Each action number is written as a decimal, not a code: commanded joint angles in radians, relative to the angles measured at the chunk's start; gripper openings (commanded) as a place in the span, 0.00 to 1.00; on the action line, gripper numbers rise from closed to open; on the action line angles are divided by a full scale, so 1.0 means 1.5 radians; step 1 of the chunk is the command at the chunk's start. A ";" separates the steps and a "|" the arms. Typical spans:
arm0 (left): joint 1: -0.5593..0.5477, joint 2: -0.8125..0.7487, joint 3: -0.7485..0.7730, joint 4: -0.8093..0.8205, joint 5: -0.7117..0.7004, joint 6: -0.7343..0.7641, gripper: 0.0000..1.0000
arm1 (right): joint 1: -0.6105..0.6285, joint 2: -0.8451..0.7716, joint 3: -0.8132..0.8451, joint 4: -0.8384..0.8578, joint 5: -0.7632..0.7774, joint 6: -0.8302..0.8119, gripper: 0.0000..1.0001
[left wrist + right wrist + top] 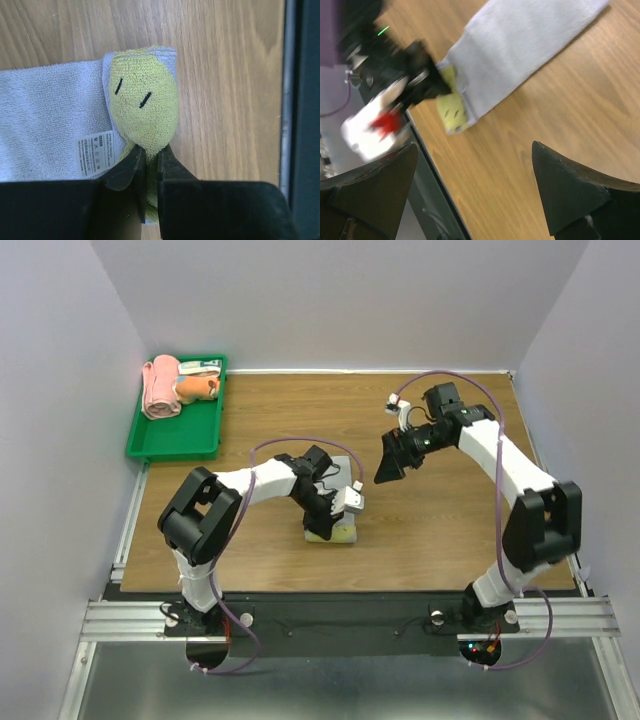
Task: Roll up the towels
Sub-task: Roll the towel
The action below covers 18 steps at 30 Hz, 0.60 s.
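Note:
A pale grey towel (340,502) lies flat in the middle of the table, its near end turned over to show a yellow-green side (144,105) with two black marks. A white care label (95,154) shows on the grey part. My left gripper (151,154) is shut on that folded yellow-green end, low on the table (325,515). My right gripper (392,462) is open and empty, raised above the table to the right of the towel. In the right wrist view the towel (520,45) lies ahead of the open fingers (565,185).
A green tray (165,440) at the far left corner holds a rolled pink towel (160,387) and an orange one (196,387). The table's near metal edge (287,100) runs close to the folded towel end.

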 commanded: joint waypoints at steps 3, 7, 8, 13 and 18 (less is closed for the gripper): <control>0.048 0.150 0.058 -0.169 0.065 0.036 0.00 | 0.013 -0.153 -0.074 0.046 0.029 -0.060 1.00; 0.074 0.249 0.126 -0.250 0.080 0.070 0.00 | 0.066 -0.204 -0.106 0.084 0.078 -0.067 1.00; 0.080 0.265 0.150 -0.263 0.084 0.080 0.00 | 0.105 -0.215 -0.120 0.097 0.094 -0.064 1.00; 0.101 0.321 0.210 -0.302 0.087 0.089 0.00 | 0.269 -0.194 -0.172 0.193 0.272 -0.060 0.92; 0.107 0.367 0.257 -0.365 0.093 0.125 0.00 | 0.386 -0.167 -0.233 0.320 0.412 -0.078 0.84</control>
